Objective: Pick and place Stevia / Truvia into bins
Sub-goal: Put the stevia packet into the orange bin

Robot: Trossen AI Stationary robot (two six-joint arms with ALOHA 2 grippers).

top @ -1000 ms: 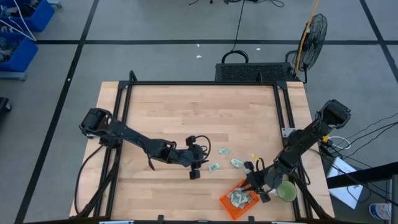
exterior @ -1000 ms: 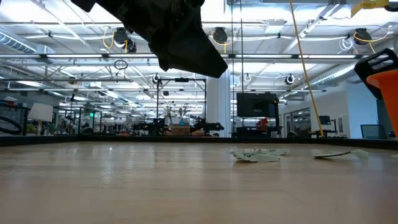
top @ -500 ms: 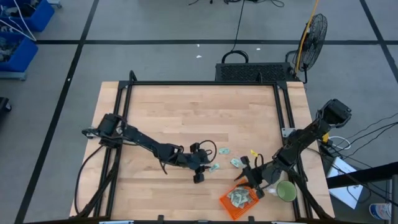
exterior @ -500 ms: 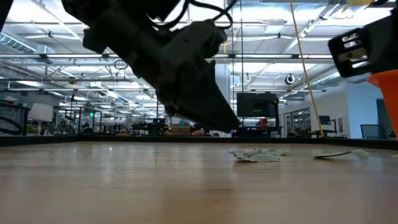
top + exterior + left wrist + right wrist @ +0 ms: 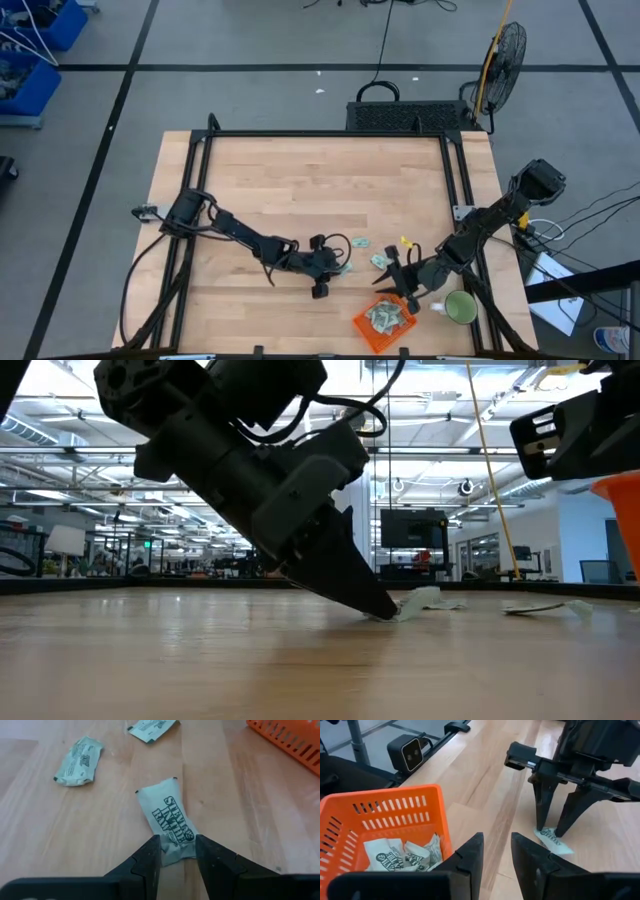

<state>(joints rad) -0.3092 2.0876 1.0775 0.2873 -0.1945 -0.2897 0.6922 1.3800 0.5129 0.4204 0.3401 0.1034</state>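
From above, the left gripper (image 5: 331, 272) is reaching down at a Stevia sachet (image 5: 343, 267) lying on the table (image 5: 300, 180), with two more sachets (image 5: 361, 242) just beyond it. The orange basket (image 5: 366, 336) is sitting towards the table's front right corner, already holding a few packets — the left arm is plainly the nearer one to this sachet. The right gripper (image 5: 407, 284) is hanging beside the basket, near the green mug (image 5: 461, 307).

At table level, the left gripper's (image 5: 375, 605) tips are touching down at the near end of the sachet (image 5: 420, 598), whose far end is lifting slightly off the wood.

The left wrist view is settling the matter: the sachet (image 5: 168, 821) is lying lengthwise straight ahead, its long axis running away from the claw, and the fingers (image 5: 150, 857) are standing apart astride its near end, not yet pinching it.

The right wrist view is showing the right gripper (image 5: 496, 851) with fingers apart and empty, beside the basket (image 5: 380, 815); farther off, the left gripper (image 5: 548, 831) is straddling the sachet (image 5: 553, 841).
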